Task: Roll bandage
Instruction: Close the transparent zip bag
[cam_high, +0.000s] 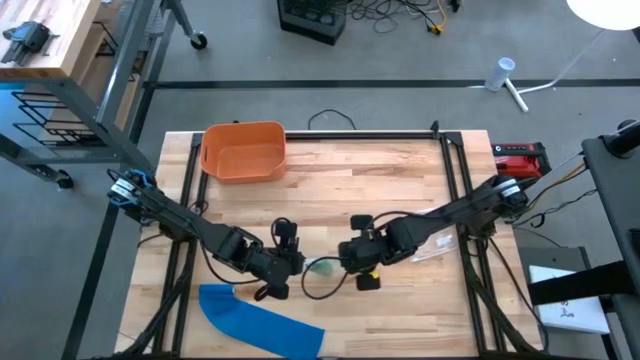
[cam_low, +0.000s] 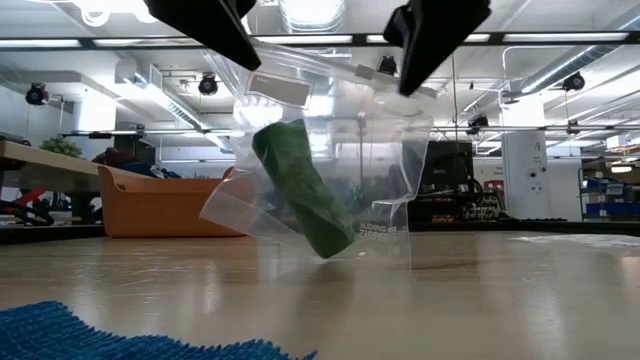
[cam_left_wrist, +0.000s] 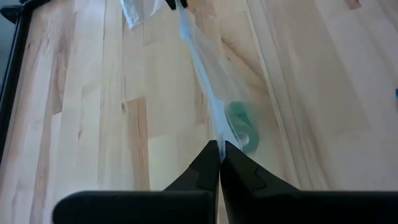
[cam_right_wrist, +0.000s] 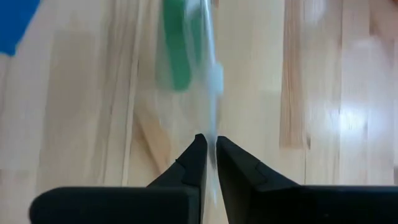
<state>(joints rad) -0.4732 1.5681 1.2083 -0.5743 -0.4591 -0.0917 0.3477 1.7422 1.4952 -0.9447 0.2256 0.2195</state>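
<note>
A: What are the grippers doing?

B: The left gripper (cam_left_wrist: 219, 149) and right gripper (cam_right_wrist: 209, 144) are each pinched on the top edge of a clear plastic zip bag (cam_low: 330, 150), held just above the middle of the wooden table (cam_high: 380, 180), nearer the near edge.

A: And the bandage?

B: The green rolled bandage (cam_low: 302, 188) leans inside the bag. If the pull is uneven, the film may slip from one pinch, leaving the bag hanging by one edge, roll inside.

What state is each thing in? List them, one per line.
Clear plastic zip bag: held up off the table by both hands.
Green rolled bandage: inside the bag, tilted.
Left hand: shut on the bag.
Right hand: shut on the bag.
Orange plastic bin: upright.
Blue cloth: lying flat.
</note>
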